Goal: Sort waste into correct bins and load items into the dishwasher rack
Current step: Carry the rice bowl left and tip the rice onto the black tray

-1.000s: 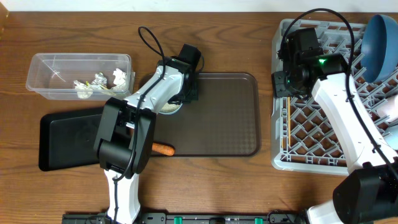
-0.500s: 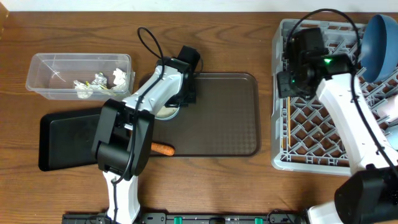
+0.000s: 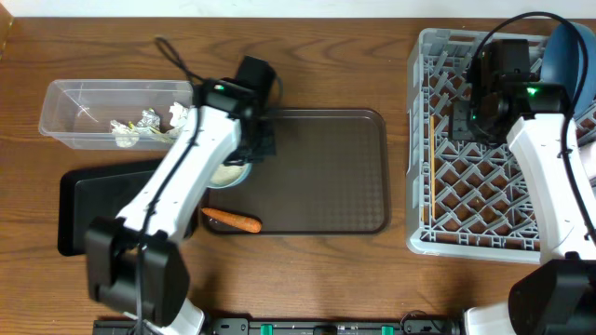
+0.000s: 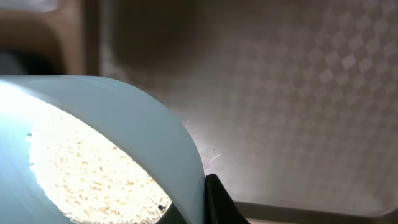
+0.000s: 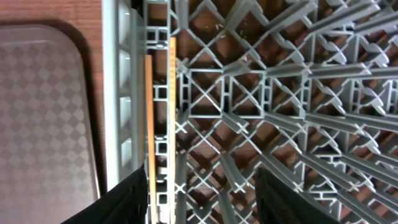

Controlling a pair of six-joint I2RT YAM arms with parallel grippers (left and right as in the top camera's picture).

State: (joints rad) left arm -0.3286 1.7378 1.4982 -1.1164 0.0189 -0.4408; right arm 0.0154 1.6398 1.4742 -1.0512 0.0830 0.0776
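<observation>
Left gripper (image 3: pixel 246 156), arm stretched across the wooden table (image 3: pixel 307 279), pinches the bowl (image 3: pixel 226 173) of rice (image 4: pixel 81 168) at the brown tray's (image 3: pixel 326 177) left edge. Right gripper (image 5: pixel 200 190) hangs with fingers spread above the rack (image 3: pixel 416 214), right of the tray, chopsticks (image 5: pixel 171 112) inside.

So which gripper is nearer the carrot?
Left. The left gripper holds the bowl just beyond the carrot; the right gripper hangs over the rack, well away.

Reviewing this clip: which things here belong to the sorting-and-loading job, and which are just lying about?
Job: pale bowl, rice, carrot, clear tub, black tray, grey rack, chopsticks, blue plate, brown serving tray.
Lying about: wooden table.
</observation>
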